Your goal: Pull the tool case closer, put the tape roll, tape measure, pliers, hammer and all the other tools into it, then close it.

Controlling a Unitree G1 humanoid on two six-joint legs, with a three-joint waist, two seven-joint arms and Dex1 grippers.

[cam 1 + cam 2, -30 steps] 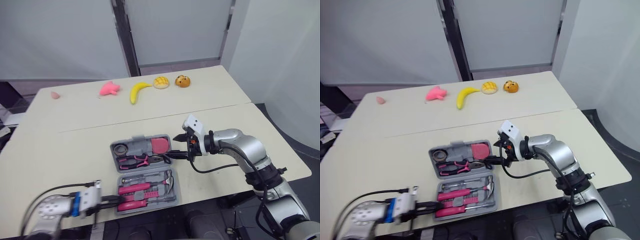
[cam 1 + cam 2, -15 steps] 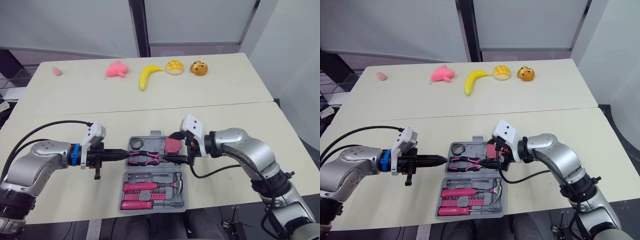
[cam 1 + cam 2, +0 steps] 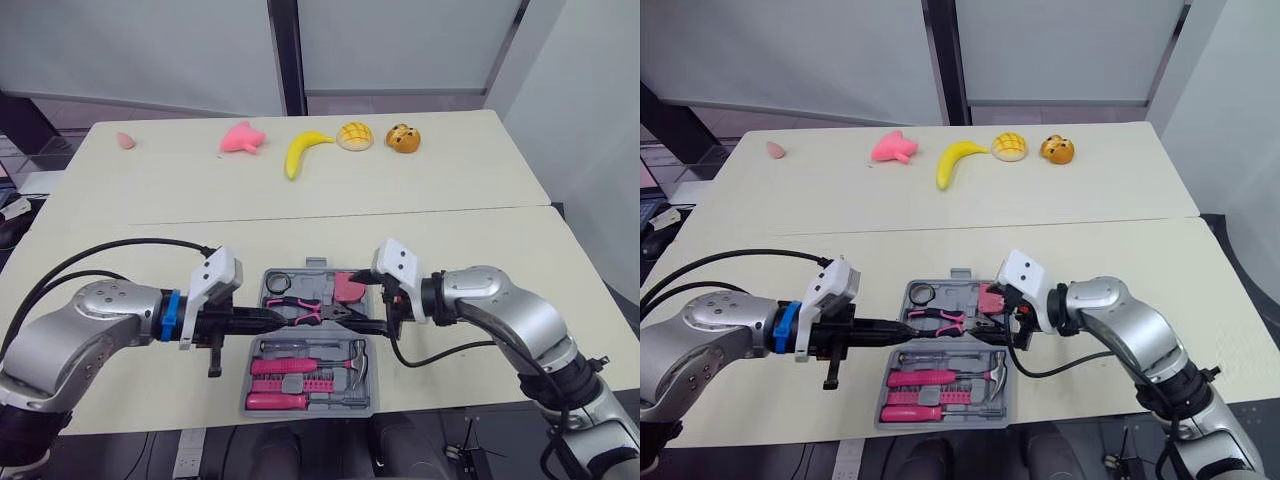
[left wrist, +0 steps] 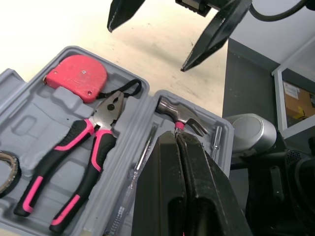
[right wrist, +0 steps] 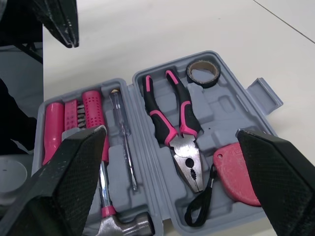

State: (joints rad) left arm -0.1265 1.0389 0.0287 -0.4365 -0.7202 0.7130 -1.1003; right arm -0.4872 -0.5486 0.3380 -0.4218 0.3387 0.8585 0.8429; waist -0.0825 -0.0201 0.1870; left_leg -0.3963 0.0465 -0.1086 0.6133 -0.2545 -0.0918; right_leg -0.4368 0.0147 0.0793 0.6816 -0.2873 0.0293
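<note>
The case [image 5: 230, 109] lies open and flat on the table [image 3: 480, 230], close to its near edge, and every tool in sight is seated in it, so closing is judged to be what is left. The left gripper [image 3: 283, 318] is held with its fingers pressed together, low over the hinge line between the two halves. The right gripper [image 3: 355, 312] is spread wide at the case's right side, near the tape measure [image 4: 76, 77]. Several faults can be foreseen. If one half is folded while the left fingers lie across the hinge, they may be trapped, or the half levered askew. The two grippers are near each other and could be knocked together. The black strap [image 5: 197, 206] of the tape measure is looped towards the hinge ridge and could be pinched there, so that the halves would not be brought fully shut (a tab [image 5: 264, 91] is seen on the far rim). A push made too low may slide the shell towards the table edge rather than tip it up. The shell is moulded grey plastic, smooth and faintly glossy, with recesses shaped to each tool's outline. The pliers [image 5: 172, 123] have steel jaws and pink-and-black grips, probably rubbery. The hammer [image 4: 179, 112] has a polished claw head, the tape roll [image 5: 203, 73] is a dull flat ring, and the screwdriver [image 5: 123, 137] is a thin rod beside ribbed pink handles [image 5: 74, 118].
</note>
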